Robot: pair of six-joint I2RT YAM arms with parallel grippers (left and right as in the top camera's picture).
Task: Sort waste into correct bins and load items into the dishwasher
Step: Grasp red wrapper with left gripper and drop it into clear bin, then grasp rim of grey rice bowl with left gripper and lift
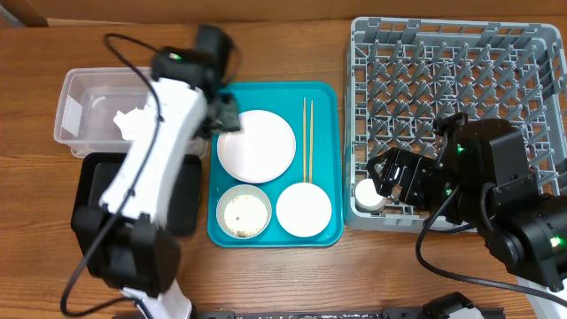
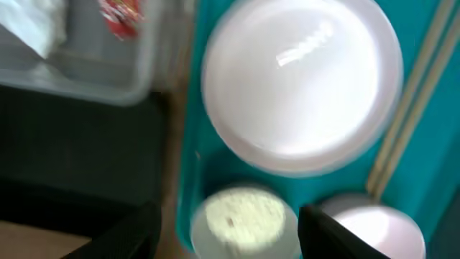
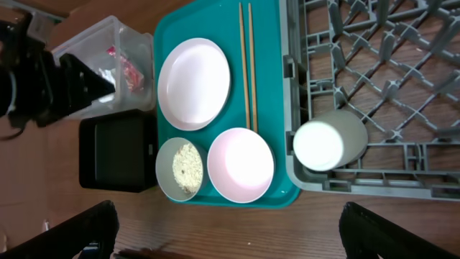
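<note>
Grey-white bowl point(image 1: 222, 206), rice point(image 1: 244, 214) inside, turquoise tray's point(image 1: 326, 133) 7 o'clock corner.
Lay 6 o'clock of left gripper point(image 2: 228, 210) (jaws wide, empty), judged the nearer; right gripper point(image 3: 226, 216), likewise wide, hovered by the cup point(image 1: 369, 195) in the dish rack point(image 1: 461, 62).

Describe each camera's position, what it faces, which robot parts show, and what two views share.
Overhead: above the table, looking down on turquoise tray, dish rack, clear tub; left arm and right arm show.
Left wrist: on the left arm, facing down at white plate and bowl of rice; open jaws' tips at bottom.
Right wrist: on the right arm, facing down at white cup in the rack's corner; jaws' tips at bottom corners.
Shared: both wrist views show plate and chopsticks.
</note>
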